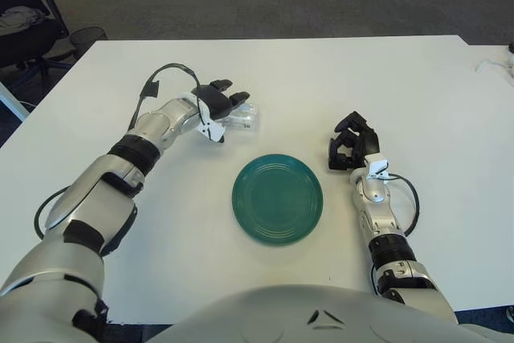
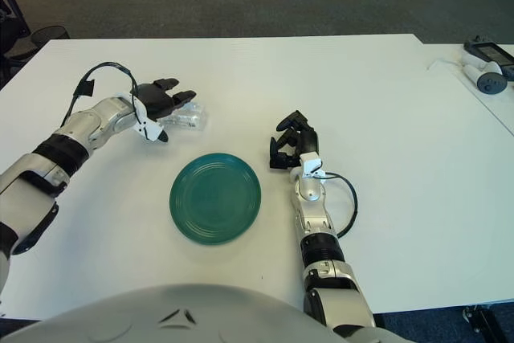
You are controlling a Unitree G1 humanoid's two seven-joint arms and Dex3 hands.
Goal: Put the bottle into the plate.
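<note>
The left hand [image 1: 218, 102] reaches out over the far left part of the white desk [image 1: 418, 86], its dark fingers [image 1: 227, 86] spread wide around a clear plastic bottle [image 1: 241, 118] that lies on its side on the desk. The fingers reach past the far side of the bottle, the thumb on its near side, but whether they actually clamp it I cannot tell; the bottle's right end pokes out past the fingertips toward the middle of the desk. A black cable [image 1: 165, 74] loops up from the wrist of that arm. Nearer the front edge and about midway across sits a round green plate [image 1: 277, 198], bare, with the bottle well apart from it, off beyond its far left rim. The right hand [image 1: 351, 146] shows just to the right of the plate, fingers curled in and holding nothing. At the far right edge of the desk lie a couple of small devices [image 2: 486, 66] with a white cord.
</note>
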